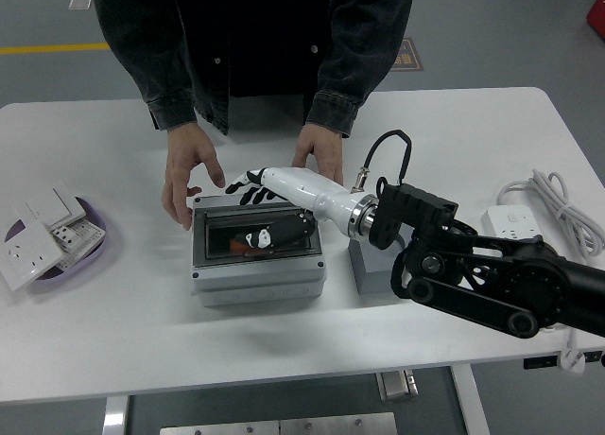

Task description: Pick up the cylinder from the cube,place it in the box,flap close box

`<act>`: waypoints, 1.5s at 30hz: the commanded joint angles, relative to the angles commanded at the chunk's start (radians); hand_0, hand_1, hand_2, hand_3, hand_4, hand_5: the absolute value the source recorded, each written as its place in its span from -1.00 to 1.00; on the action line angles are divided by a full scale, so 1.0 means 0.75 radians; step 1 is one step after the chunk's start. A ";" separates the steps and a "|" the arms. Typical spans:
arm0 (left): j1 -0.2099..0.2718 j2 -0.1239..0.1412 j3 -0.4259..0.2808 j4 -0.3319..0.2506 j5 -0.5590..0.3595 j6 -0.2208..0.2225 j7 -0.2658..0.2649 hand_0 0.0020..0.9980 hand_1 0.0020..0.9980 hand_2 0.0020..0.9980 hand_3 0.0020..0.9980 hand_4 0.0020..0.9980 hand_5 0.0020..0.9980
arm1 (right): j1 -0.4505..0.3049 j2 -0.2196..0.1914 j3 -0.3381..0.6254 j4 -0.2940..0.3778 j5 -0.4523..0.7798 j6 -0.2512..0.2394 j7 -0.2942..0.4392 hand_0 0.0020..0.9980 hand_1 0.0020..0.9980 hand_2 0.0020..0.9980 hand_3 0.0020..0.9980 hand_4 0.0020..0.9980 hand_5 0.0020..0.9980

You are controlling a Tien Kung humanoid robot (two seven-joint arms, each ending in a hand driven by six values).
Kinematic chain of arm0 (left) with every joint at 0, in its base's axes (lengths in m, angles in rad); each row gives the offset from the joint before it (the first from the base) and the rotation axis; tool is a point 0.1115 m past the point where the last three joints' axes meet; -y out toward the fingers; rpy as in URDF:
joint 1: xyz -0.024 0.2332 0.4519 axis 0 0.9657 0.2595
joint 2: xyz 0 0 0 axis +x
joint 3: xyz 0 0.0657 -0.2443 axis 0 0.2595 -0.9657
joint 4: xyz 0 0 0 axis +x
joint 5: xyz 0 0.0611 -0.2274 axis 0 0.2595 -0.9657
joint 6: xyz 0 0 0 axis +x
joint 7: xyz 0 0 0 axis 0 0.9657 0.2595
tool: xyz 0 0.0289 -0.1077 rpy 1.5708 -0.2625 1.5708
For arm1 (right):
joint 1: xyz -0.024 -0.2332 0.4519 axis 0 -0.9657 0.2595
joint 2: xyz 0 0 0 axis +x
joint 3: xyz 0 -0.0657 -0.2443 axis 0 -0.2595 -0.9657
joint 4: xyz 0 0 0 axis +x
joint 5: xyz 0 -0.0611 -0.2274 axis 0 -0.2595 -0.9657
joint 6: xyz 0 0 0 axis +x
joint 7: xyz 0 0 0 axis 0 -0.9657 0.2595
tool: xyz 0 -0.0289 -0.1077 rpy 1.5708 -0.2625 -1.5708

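Right hand [253, 186] flat, fingers released, on box [257, 255] lid, person's hands [185, 173] at its far corners

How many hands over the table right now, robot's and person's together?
3. The robot's right hand lies on the box lid. The person's two hands flank the box's far corners, one on each side. The robot's left hand is out of view.

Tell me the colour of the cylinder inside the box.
Orange; the cylinder shows through the box's clear lid in the head view.
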 joint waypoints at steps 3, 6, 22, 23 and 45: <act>-0.001 -0.002 0.009 0.000 -0.008 -0.001 -0.004 0.28 0.33 0.18 0.30 0.44 -0.42 | -0.041 0.008 -0.015 -0.018 0.080 -0.020 0.031 0.30 0.28 0.38 0.54 0.53 -0.30; 0.000 -0.003 0.014 0.000 -0.013 -0.001 -0.007 0.28 0.33 0.18 0.30 0.44 -0.42 | -0.072 0.007 0.003 -0.020 0.119 -0.035 0.054 0.30 0.28 0.38 0.54 0.53 -0.30; 0.004 -0.003 0.009 0.000 -0.017 0.002 -0.007 0.28 0.33 0.18 0.30 0.44 -0.42 | -0.314 -0.080 0.406 0.102 -0.047 -0.032 0.075 0.28 0.28 0.38 0.52 0.48 -0.28; 0.007 -0.003 0.007 0.000 -0.017 0.002 -0.005 0.28 0.33 0.18 0.30 0.44 -0.42 | -0.349 -0.072 0.460 0.111 -0.075 -0.029 0.085 0.28 0.28 0.38 0.52 0.48 -0.28; 0.036 -0.017 0.012 0.000 -0.054 0.008 0.001 0.28 0.33 0.18 0.30 0.43 -0.42 | -0.927 0.196 1.392 -0.090 0.335 0.036 0.654 0.43 0.33 0.38 0.39 0.48 -0.30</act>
